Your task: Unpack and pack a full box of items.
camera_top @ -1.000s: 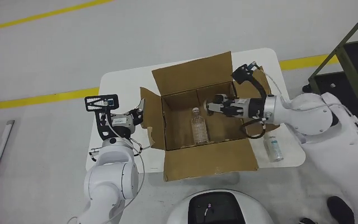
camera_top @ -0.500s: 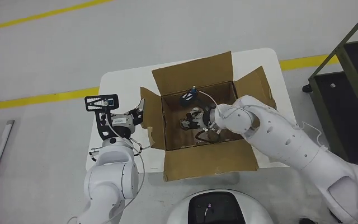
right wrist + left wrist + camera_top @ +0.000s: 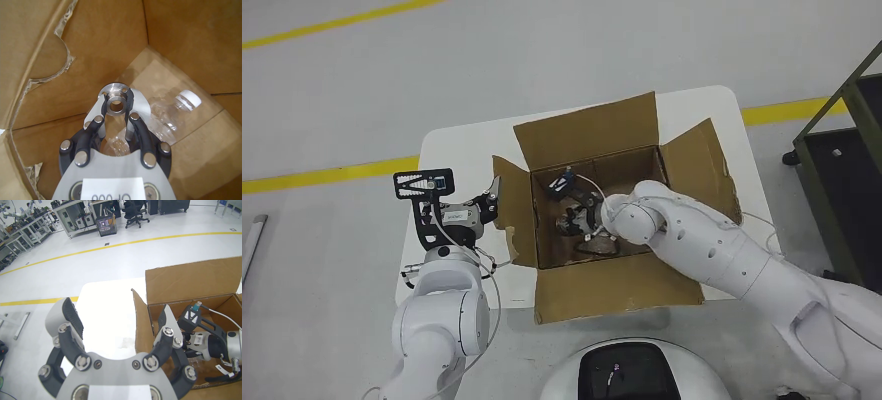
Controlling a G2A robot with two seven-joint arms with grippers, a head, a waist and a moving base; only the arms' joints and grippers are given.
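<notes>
Reaching deeper into the box [image 3: 587,130] than before, the right claw [image 3: 116,103] is clamping a metal bushing [image 3: 113,88] near the clear bottle [image 3: 170,113] lying on the box floor. The left claw [image 3: 116,311] is hanging spread apart over the desk [image 3: 457,150].

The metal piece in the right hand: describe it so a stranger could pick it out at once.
Look inside the open cardboard box on the table. Low inside it the right hand is shut on a small metal flange, a short collar with a holed disc behind. Unlike the clear white-capped bottle lying beside it, it is shiny and opaque.
</notes>
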